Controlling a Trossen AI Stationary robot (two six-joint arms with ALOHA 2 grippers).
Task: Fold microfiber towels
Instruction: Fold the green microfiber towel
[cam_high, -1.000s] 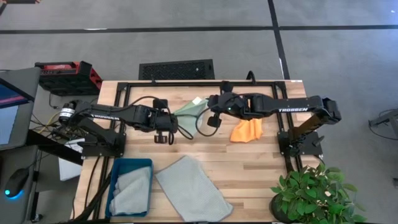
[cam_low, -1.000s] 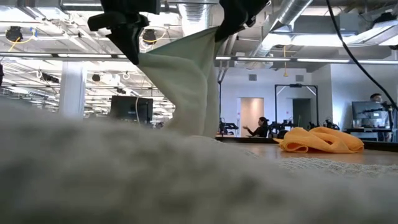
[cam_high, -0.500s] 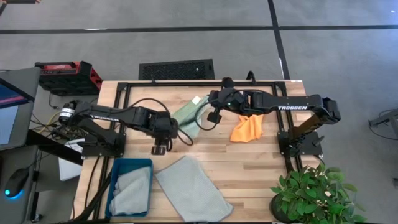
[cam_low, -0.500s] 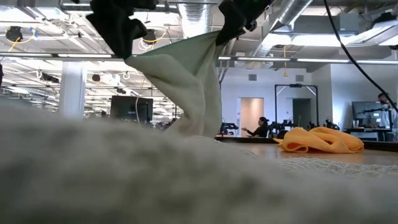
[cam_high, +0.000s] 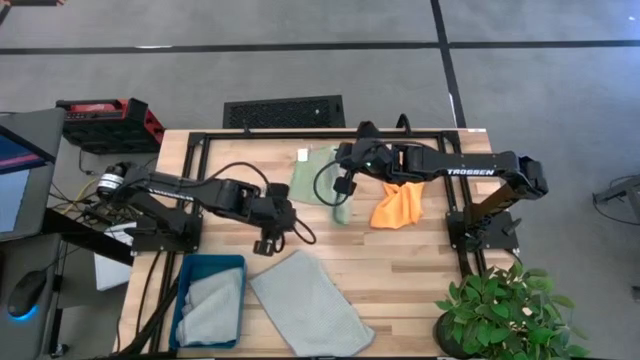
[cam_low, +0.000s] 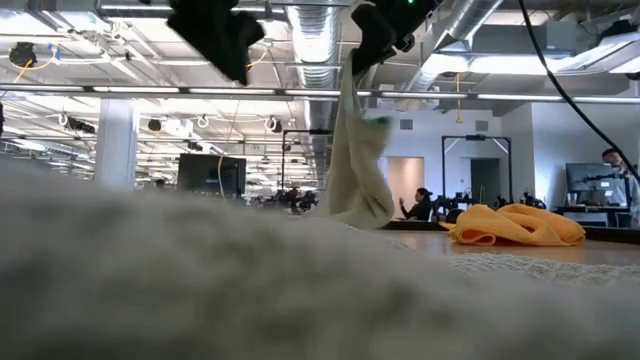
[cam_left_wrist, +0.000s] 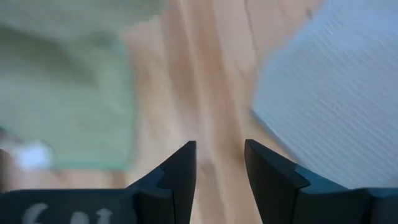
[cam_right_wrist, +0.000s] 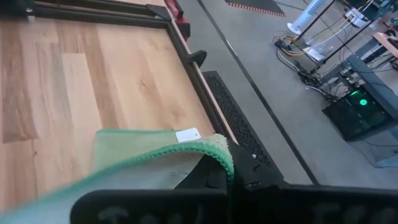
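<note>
Green towel (cam_right_wrist: 155, 152) pinched by right gripper (cam_right_wrist: 227, 177), white tag (cam_right_wrist: 188, 135)

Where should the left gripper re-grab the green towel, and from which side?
Judgement: take the free corner by the white tag, coming from above on the left arm's side. The green towel is partly spread on the table there, while the right gripper pinches the opposite edge and lifts it. The left gripper is open and empty near the grey-blue towel.
</note>
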